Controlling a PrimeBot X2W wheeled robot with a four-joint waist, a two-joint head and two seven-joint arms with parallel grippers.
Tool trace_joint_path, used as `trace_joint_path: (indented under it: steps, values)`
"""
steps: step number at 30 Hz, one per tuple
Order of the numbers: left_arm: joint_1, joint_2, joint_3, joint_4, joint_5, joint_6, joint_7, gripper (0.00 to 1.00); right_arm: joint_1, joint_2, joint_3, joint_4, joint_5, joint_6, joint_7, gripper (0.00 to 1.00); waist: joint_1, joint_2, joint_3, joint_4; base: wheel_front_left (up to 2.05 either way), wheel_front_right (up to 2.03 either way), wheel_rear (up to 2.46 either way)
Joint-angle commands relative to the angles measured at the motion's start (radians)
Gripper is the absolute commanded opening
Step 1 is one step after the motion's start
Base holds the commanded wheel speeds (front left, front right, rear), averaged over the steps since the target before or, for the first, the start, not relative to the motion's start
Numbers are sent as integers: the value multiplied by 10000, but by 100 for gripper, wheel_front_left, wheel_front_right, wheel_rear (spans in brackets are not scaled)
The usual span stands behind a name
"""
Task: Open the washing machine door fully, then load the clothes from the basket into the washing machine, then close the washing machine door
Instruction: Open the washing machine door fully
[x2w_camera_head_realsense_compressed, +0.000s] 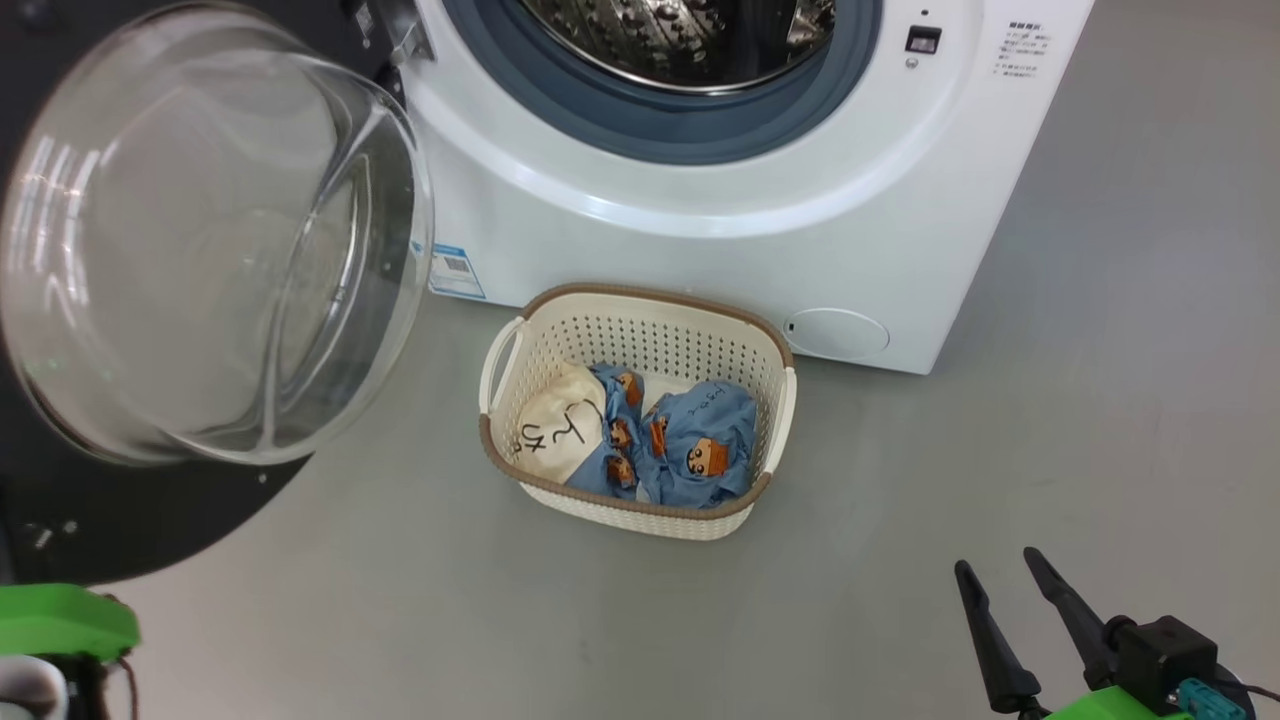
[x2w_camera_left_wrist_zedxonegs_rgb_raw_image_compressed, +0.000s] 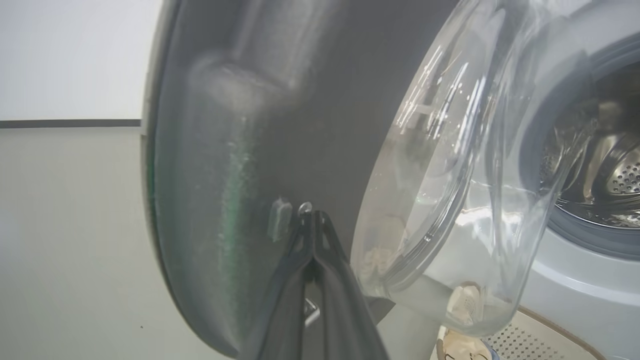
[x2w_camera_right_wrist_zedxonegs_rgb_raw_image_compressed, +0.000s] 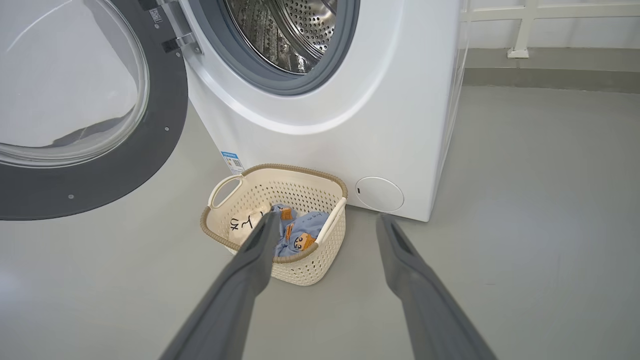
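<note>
Door-opening looks nearly done — the left gripper, pressed together, noses the washing machine door. Next, the spread right gripper must reach the clothes in the basket.

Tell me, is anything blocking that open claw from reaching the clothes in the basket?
Nothing visible does. The right gripper hangs open, apart from the basket, with just floor between them. The clothes lie uncovered in it.

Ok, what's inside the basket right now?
The basket holds crumpled light-blue garments printed with orange-brown cartoon faces, and a cream piece with black scribbles beside them. Anything beneath them is covered.
</note>
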Motion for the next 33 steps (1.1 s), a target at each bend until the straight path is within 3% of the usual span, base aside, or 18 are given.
trace_joint_path:
  steps: [1,16,27,33]
  values:
    - [-505,666,681,-83,78,-30,-134,0,-348,-168,171,-288,47,16,-86,100,0,-1,192,43,0,0,0]
    - [-1463,777,1685,723,641,-491,-136,0,-508,-410,40,-758,-4,16,198,100,0,-1,986,-71,0,0,0]
    - [-1916,499,2439,1127,1037,-460,-137,0,-588,-456,-81,-924,-19,16,293,100,0,-1,1183,-159,0,0,0]
    - [-1689,299,2632,714,1466,-745,-137,0,-563,-342,-63,-807,-24,16,244,100,0,-1,920,-168,0,0,0]
